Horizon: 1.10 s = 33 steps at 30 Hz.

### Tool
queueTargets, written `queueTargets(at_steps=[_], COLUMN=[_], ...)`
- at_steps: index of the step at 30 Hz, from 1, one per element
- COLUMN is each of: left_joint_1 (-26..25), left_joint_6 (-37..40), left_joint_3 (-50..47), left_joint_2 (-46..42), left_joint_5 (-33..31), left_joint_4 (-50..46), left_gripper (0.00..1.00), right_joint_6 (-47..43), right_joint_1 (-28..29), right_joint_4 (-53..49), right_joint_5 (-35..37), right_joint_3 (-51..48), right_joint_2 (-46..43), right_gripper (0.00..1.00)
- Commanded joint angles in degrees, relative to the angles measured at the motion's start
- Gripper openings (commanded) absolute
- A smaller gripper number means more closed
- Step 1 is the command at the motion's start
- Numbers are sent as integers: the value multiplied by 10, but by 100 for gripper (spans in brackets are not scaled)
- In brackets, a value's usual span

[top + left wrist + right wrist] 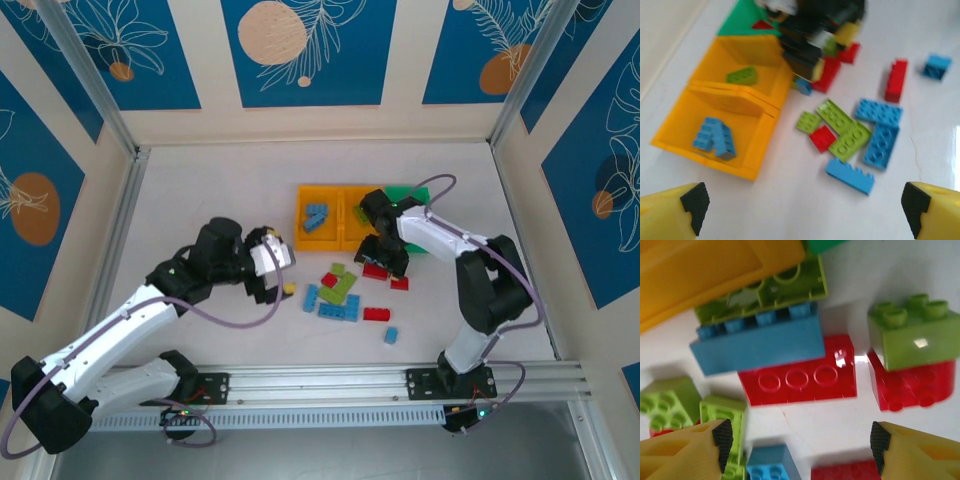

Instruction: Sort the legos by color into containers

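Note:
The containers stand in a row at mid-table: an orange bin [301,230] holding light blue legos [715,138], a middle orange bin [771,54] holding one lime green brick [742,75], and a green bin [412,193] with a red piece [761,24]. Loose legos [340,292] in blue, green and red lie in front of them. My left gripper [280,268] hovers left of the pile, open and empty [805,210]. My right gripper [385,266] is low over the bricks by the middle bin, open [801,445], with a long red brick [800,371] just ahead of its fingertips.
A blue brick [757,344] and an upturned green one [760,292] lean on the orange wall. A green brick sits on a red one [914,335] to the right. A red brick [377,314] and a small blue one [391,335] lie nearer the arms.

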Motion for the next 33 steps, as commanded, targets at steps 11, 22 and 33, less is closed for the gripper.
queueTargets(at_steps=[11,22,33], left_joint_1=[2,2,1], left_joint_6=[20,-45,-50], left_joint_3=[-52,-60,-60], left_joint_2=[-14,-29,-20], left_joint_5=[51,54,51], left_joint_4=[91,110,115], left_gripper=[100,100,100], right_joint_6=[4,-20,-33], right_joint_1=[8,30,20], right_joint_4=[11,-16,41], right_joint_5=[38,63,32], right_joint_3=[15,-5,-11], right_joint_2=[67,15,62], right_gripper=[76,76,76])
